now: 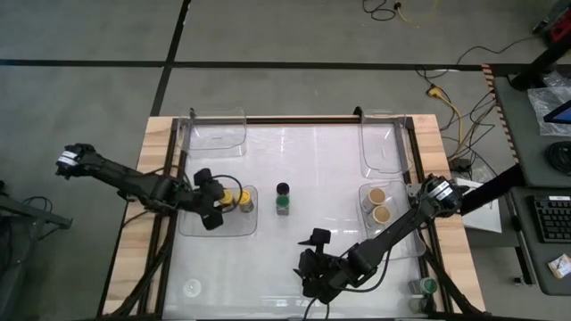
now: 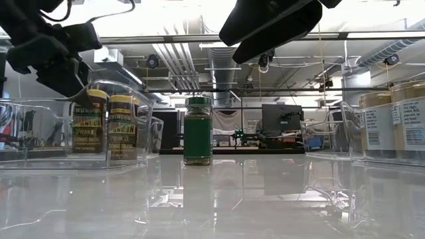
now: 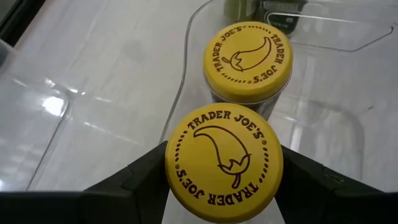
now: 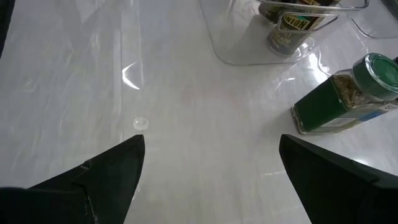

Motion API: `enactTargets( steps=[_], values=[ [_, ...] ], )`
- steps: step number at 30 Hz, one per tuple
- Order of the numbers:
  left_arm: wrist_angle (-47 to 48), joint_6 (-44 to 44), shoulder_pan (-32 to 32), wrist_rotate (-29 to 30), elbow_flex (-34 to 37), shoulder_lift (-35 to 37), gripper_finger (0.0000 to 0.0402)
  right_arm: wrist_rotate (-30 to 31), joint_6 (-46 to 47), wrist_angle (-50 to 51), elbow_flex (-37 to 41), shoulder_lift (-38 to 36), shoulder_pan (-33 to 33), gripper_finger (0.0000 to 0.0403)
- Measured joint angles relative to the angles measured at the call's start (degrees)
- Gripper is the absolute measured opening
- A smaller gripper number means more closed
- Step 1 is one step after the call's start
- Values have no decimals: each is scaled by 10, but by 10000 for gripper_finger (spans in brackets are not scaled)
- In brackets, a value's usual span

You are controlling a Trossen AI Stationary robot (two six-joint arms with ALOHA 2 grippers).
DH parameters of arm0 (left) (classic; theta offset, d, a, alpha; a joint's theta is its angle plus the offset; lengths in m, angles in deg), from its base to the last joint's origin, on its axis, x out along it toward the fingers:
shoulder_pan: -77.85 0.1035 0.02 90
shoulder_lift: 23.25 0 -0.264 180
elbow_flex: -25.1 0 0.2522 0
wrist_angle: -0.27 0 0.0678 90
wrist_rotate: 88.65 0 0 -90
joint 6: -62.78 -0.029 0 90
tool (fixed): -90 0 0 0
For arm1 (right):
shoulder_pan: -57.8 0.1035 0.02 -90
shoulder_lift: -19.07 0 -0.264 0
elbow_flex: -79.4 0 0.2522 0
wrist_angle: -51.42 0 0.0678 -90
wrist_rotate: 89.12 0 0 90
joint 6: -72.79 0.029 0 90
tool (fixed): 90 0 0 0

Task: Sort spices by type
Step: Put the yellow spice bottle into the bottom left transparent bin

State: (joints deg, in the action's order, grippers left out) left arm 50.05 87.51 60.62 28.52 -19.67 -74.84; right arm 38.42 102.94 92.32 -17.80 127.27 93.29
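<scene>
Two spice jars with yellow lids stand side by side in the clear tray [image 1: 192, 225] at the table's left. My left gripper [image 3: 224, 171] is shut on the one nearer the left edge [image 3: 224, 163]; the other [image 3: 247, 55] stands just beyond it. A green-lidded jar [image 1: 283, 201] stands upright on the table's middle. Two tan-lidded jars [image 1: 379, 204] stand in the right tray [image 1: 394, 242]. My right gripper [image 1: 317, 259] hangs open above the near middle of the table, short of the green jar [image 4: 348, 99], with nothing between its fingers. My left gripper has the jar's yellow lid [image 3: 177, 171] pinched between its two fingers [image 3: 140, 180], one on each opposite side of the rim. The fingers slant down from the table's left. The jar stands upright inside the tray [image 2: 89, 123]; whether its base rests on the tray floor I cannot tell.
Two clear trays with nothing in them sit at the far edge, one left [image 1: 217, 129], one right [image 1: 384, 143]. Two more jars [image 1: 424, 294] stand on the white tabletop at the near right corner. White tabletop [image 1: 268, 259] lies between the trays.
</scene>
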Motion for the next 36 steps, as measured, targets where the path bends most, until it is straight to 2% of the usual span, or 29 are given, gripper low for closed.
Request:
enactTargets(
  steps=[13,36],
  values=[
    [-22,-20,17,-22,8,-3,221,0,-1,0,1,0,0,364],
    [-33,-22,17,-20,7,-37,221,0,-1,-4,1,0,0,364]
  ],
)
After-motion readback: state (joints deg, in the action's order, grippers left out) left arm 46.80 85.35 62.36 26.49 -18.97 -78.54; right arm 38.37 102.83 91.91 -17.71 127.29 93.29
